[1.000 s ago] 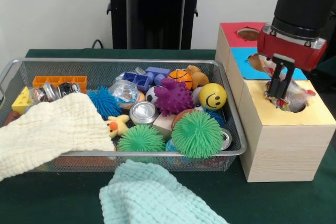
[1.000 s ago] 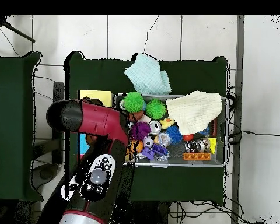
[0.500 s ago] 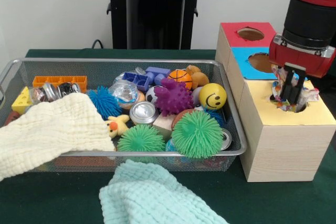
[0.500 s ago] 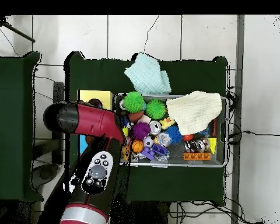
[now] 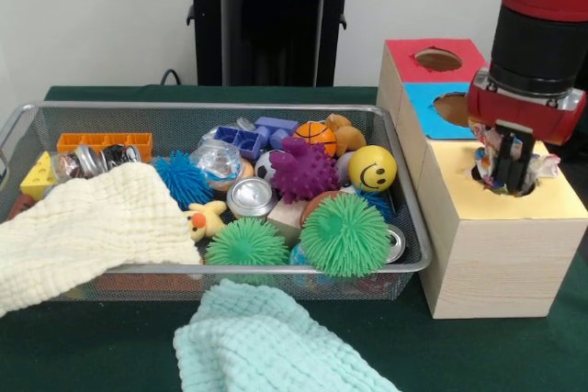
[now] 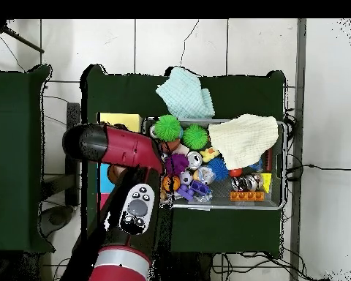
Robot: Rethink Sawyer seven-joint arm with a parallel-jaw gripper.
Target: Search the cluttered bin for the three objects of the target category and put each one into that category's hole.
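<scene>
One polka-dot bag (image 5: 508, 155) is going into the yellow-topped hole (image 5: 503, 181) right now, judging from the front view: its wrinkled white film with coloured dots is bunching around the gripper (image 5: 508, 170), partly down in the opening and partly spilling over the rim. The gripper is hanging straight above that hole, fingers close together with the bag pinched between them, so it is apparently not yet letting go. How many bags are already lying inside the wooden box (image 5: 501, 250) cannot be told. No other dotted bag is showing in the wire-mesh bin (image 5: 276, 268), which is sitting along the middle of the desk (image 5: 110, 346); any remaining ones are probably hiding under the toys or beneath the cream waffle cloth (image 5: 78, 227) draping over the bin's corner. The mint-green cloth (image 5: 266, 341) is lying outside, at the desk's edge away from the robot. The box is standing just beside the bin's end.
</scene>
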